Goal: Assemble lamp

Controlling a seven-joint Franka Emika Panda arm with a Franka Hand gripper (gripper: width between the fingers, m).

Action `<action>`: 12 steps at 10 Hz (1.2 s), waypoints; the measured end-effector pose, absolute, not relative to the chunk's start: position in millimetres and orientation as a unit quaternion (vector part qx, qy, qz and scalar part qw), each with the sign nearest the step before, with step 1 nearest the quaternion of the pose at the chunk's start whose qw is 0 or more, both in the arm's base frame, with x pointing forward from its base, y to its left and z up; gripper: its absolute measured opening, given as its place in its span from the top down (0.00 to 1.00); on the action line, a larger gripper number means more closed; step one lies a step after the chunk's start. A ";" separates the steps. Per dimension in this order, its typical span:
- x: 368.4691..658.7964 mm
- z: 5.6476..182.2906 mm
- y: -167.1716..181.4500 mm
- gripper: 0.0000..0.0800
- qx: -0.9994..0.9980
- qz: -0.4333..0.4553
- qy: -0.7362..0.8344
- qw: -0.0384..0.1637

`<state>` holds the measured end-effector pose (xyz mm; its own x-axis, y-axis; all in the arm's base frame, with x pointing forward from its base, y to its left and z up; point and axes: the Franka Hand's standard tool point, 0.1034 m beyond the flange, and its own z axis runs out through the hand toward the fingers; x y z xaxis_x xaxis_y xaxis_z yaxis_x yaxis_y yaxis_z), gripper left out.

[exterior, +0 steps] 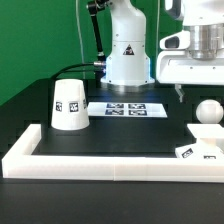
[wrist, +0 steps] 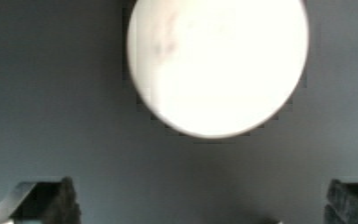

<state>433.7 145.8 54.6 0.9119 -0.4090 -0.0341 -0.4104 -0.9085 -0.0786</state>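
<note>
The round white bulb (exterior: 207, 111) sits on the black table at the exterior view's right. In the wrist view it is a large white oval (wrist: 217, 65) ahead of the jaws. My gripper (exterior: 190, 95) hangs close beside the bulb, apart from it. It is open and empty (wrist: 197, 205), with its dark fingertips (wrist: 43, 200) spread wide at the frame's edges. The low base block (exterior: 200, 149) with a square tag lies in front of the bulb. The cone shade (exterior: 68, 104) with a tag stands upright at the exterior view's left.
The marker board (exterior: 125, 108) lies flat between the shade and the bulb, in front of the arm's white pedestal (exterior: 127, 55). A long low white border rail (exterior: 100, 162) runs along the table's front and up its left side.
</note>
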 end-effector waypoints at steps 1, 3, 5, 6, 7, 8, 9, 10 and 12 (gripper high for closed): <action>433.6 54.5 145.9 0.13 -0.977 0.009 0.210 0.042; 431.2 54.2 148.2 0.13 -0.977 0.009 0.211 0.042; 414.6 50.2 162.3 0.13 -0.979 0.007 0.199 0.042; 406.9 48.1 169.5 0.13 -0.980 0.008 0.193 0.042; 404.3 47.5 170.9 0.13 -0.981 0.014 0.190 0.039; 405.0 47.5 170.4 0.13 -0.981 0.013 0.188 0.039; 404.9 47.4 170.2 0.13 -0.982 0.013 0.186 0.039; 403.0 46.4 164.7 0.13 -0.984 0.039 0.173 0.035; 406.3 47.1 154.6 0.13 -0.981 0.103 0.158 0.035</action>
